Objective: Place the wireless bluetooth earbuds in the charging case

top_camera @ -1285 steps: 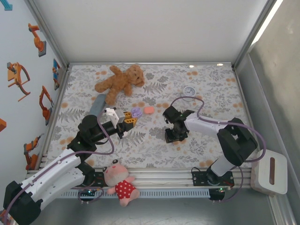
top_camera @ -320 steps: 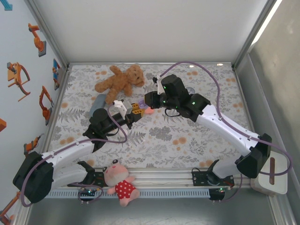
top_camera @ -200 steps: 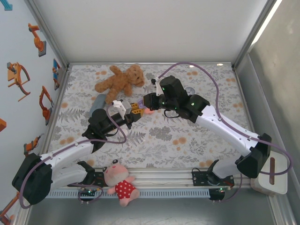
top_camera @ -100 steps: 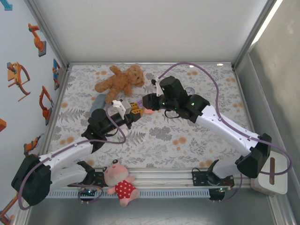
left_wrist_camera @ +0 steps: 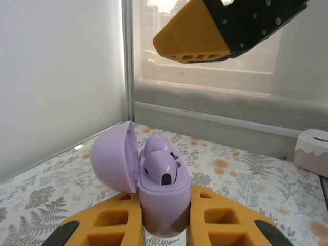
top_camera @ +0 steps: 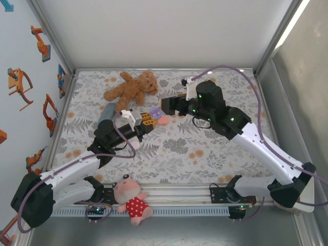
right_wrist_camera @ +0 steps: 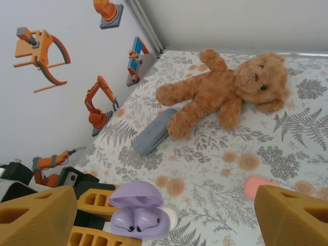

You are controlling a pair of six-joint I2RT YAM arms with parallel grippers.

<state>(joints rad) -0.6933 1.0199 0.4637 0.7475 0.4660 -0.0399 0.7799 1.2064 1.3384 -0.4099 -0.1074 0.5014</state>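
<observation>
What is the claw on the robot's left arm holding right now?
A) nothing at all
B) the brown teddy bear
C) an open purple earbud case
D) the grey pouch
C: the left gripper is clamped on the open purple case, with purple earbuds sitting inside it.

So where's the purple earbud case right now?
Top view, middle: the open purple charging case is pinched in the left gripper, beside the small pink case.

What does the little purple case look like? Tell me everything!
The purple case is small, rounded and looks like shiny plastic. Its lid is flipped open to one side, and two purple earbuds sit inside it. The orange left fingers pinch its lower half from both sides.
</observation>
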